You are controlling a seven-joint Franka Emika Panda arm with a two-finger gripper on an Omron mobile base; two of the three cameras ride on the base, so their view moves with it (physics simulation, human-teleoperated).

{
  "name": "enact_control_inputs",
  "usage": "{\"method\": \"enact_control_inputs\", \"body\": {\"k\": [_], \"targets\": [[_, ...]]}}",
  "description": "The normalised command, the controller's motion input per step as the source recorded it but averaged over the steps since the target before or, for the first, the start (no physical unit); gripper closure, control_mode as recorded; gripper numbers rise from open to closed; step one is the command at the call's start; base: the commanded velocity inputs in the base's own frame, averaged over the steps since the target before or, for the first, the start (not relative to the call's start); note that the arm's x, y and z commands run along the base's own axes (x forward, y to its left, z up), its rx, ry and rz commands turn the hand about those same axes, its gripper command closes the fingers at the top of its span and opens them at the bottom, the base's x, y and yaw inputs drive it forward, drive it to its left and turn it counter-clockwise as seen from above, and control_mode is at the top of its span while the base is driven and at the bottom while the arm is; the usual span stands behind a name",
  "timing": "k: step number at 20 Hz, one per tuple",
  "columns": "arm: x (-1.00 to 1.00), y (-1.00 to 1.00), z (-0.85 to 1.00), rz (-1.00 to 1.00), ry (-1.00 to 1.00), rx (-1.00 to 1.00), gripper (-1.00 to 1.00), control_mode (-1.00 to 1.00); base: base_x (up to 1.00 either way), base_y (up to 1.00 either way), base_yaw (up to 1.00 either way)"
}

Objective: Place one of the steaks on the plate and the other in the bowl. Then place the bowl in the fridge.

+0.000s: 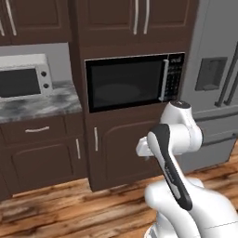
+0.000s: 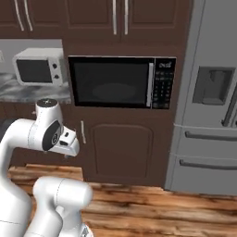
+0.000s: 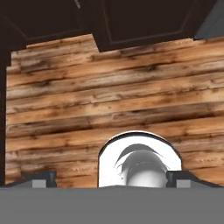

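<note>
Grey steel French-door fridge (image 2: 208,106) stands right of the black built-in microwave (image 2: 121,82). We find no steak, plate or bowl. Our fingers (image 3: 38,179) sit wide apart, empty, above plank floor (image 3: 109,100); we should drive on, keeping the arm tucked.

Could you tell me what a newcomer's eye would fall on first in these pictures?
Probably the black-fronted microwave built into the dark wood cabinets, straight ahead of the folded white arm. To its right stands the grey steel fridge, doors closed. The claw points down at bare wooden floor, fingertips spread, holding nothing.
</note>
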Motion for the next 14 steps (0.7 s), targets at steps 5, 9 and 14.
{"method": "enact_control_inputs", "body": {"k": [5, 9, 14], "targets": [[0.0, 0.0, 0.0, 0.0, 0.0, 0.0, -1.0, 1.0, 0.43, -1.0, -0.12], [0.0, 0.0, 0.0, 0.0, 0.0, 0.0, -1.0, 1.0, 0.04, -1.0, -0.18], [0.0, 0.0, 0.0, 0.0, 0.0, 0.0, -1.0, 1.0, 0.2, -1.0, 0.01]]}}
